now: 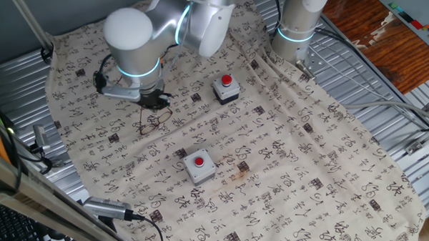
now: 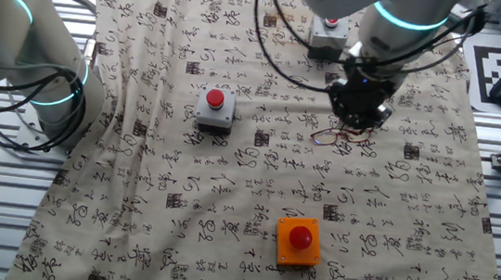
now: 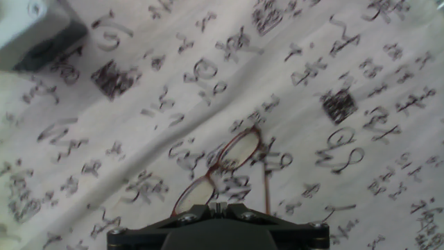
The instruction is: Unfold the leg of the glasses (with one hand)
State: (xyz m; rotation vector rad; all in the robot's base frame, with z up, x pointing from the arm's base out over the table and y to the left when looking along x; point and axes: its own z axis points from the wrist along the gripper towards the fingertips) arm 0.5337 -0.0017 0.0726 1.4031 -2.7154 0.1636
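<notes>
The glasses [image 3: 229, 163] lie on the printed cloth, thin reddish-brown wire frame with clear lenses. One leg [image 3: 266, 189] runs from the far lens's hinge back toward me. My gripper [image 3: 218, 205] hangs just over the near lens, fingers pressed together with nothing visibly between them. In one fixed view the gripper [image 1: 156, 101] stands right above the glasses [image 1: 155, 121]. In the other fixed view the glasses [image 2: 339, 136] peek out just below the gripper [image 2: 358, 114]. There is no contact with the frame.
Grey boxes with red buttons stand on the cloth [image 1: 288, 168]: one behind the glasses [image 1: 226, 89], one nearer the front [image 1: 199, 166]. An orange button box [image 2: 299, 239] sits in the other fixed view. A second arm's base [image 1: 297, 24] stands at the back. Ribbed metal surrounds the cloth.
</notes>
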